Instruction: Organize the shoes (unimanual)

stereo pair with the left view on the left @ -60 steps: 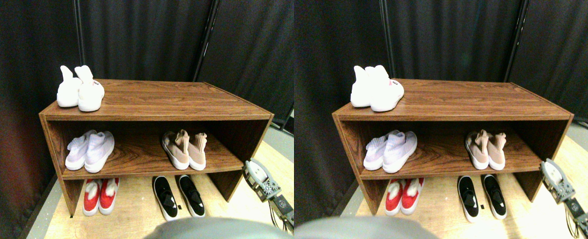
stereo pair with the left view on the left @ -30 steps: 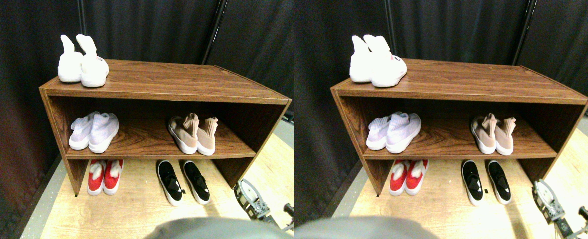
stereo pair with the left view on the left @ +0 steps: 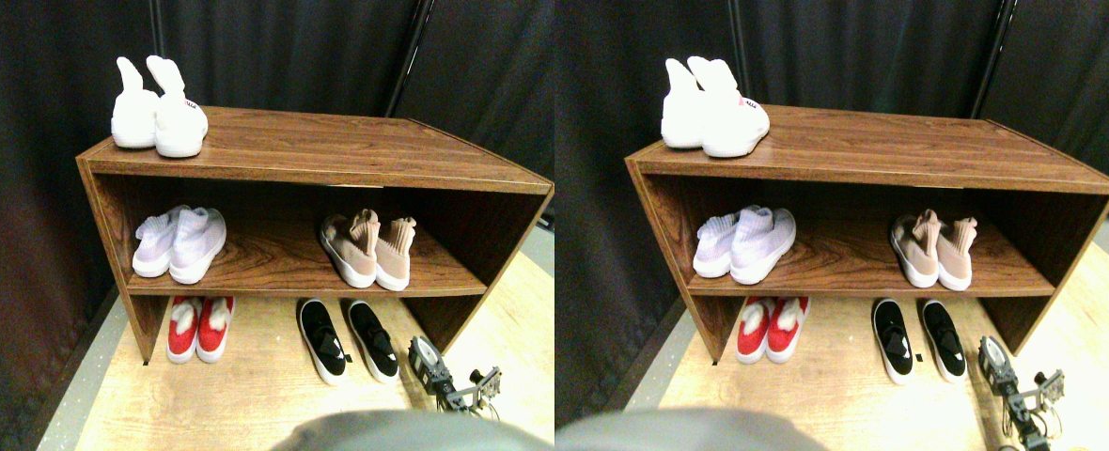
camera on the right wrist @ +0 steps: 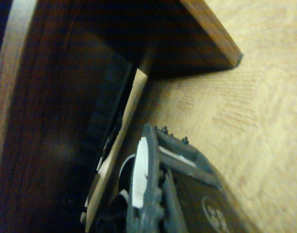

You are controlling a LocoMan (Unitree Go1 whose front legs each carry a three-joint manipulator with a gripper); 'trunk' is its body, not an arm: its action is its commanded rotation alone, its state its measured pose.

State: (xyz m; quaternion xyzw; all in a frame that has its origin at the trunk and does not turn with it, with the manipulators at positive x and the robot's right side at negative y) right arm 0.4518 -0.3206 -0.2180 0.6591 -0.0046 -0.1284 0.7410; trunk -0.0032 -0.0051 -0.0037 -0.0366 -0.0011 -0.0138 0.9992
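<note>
Five pairs of shoes sit on or under the wooden rack [stereo pair with the left view on the left: 310, 150]. A white pair [stereo pair with the left view on the left: 156, 117] stands on top at the left. On the middle board are a pale-lavender pair [stereo pair with the left view on the left: 180, 246] at the left and a dusty-pink pair [stereo pair with the left view on the left: 368, 252] at the right. On the floor under the rack lie a red pair [stereo pair with the left view on the left: 197, 327] and a black slip-on pair [stereo pair with the left view on the left: 346, 340]. My right gripper [stereo pair with the left view on the left: 428, 360] hangs low over the floor, just right of the black pair, holding nothing. In the wrist view the gripper [camera on the right wrist: 148, 184] faces the rack's side panel [camera on the right wrist: 56, 121].
Dark curtains [stereo pair with the left view on the left: 310, 47] close off the back and left. The rack's right side panel [stereo pair with the left view on the left: 479, 272] stands close behind the gripper. Light wooden flooring [stereo pair with the left view on the left: 235, 404] stretches out before the rack.
The camera has shifted, so the rack looks higher and wider. My right gripper has dropped from beside the rack's right panel to near the floor, closer to the black pair.
</note>
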